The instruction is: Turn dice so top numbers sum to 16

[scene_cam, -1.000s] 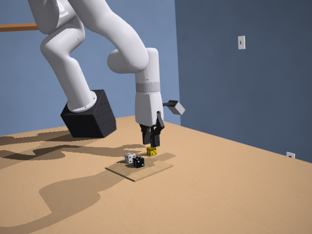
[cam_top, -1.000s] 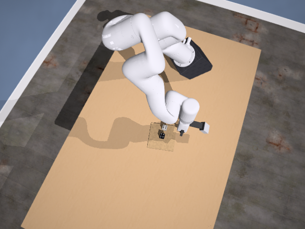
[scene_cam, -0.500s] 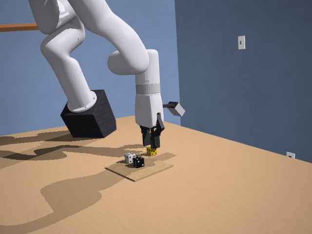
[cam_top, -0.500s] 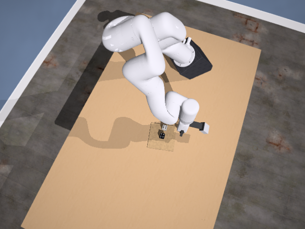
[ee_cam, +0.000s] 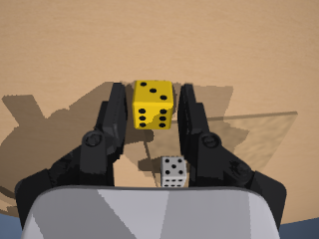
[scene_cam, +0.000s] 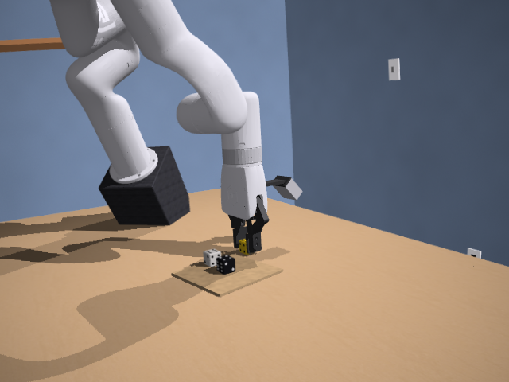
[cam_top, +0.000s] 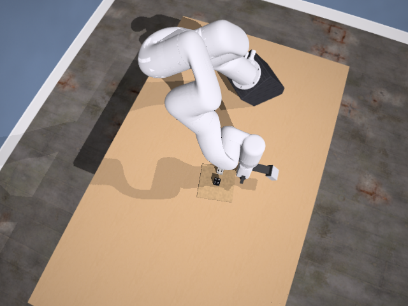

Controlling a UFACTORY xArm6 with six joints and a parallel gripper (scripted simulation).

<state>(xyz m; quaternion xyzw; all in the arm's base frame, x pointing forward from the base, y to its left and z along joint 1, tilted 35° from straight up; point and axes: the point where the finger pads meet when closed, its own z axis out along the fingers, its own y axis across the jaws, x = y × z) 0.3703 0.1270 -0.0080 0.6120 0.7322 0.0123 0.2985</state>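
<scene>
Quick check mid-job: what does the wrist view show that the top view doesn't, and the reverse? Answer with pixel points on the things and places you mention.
Only wrist: the yellow cube-shaped die [scene_cam: 242,247] [ee_cam: 153,106], its three- and six-pip faces visible, between the open end effector's [cam_top: 242,180] [scene_cam: 246,248] [ee_cam: 153,92] fingers.
Only top: the black cube-shaped die [cam_top: 216,181] [scene_cam: 226,264] and black box-shaped pedestal [cam_top: 279,89] [scene_cam: 182,205].
Both: the white cube-shaped die [cam_top: 219,171] [scene_cam: 211,257] [ee_cam: 173,171], thin tan square mat [cam_top: 210,194] [scene_cam: 242,281] [ee_cam: 269,126] and end effector.

Yellow die [scene_cam: 242,247] [ee_cam: 153,105]: yellow, black pips
White die [cam_top: 220,171] [scene_cam: 211,257] [ee_cam: 173,171]: white, black pips
Black die [cam_top: 216,181] [scene_cam: 225,264]: black, white pips
Mat [cam_top: 215,193] [scene_cam: 242,276] [ee_cam: 264,131]: mottled tan
Table [cam_top: 184,237] [scene_cam: 349,287] [ee_cam: 159,40]: light orange-brown
Gripper fingers [scene_cam: 254,241]: black
</scene>
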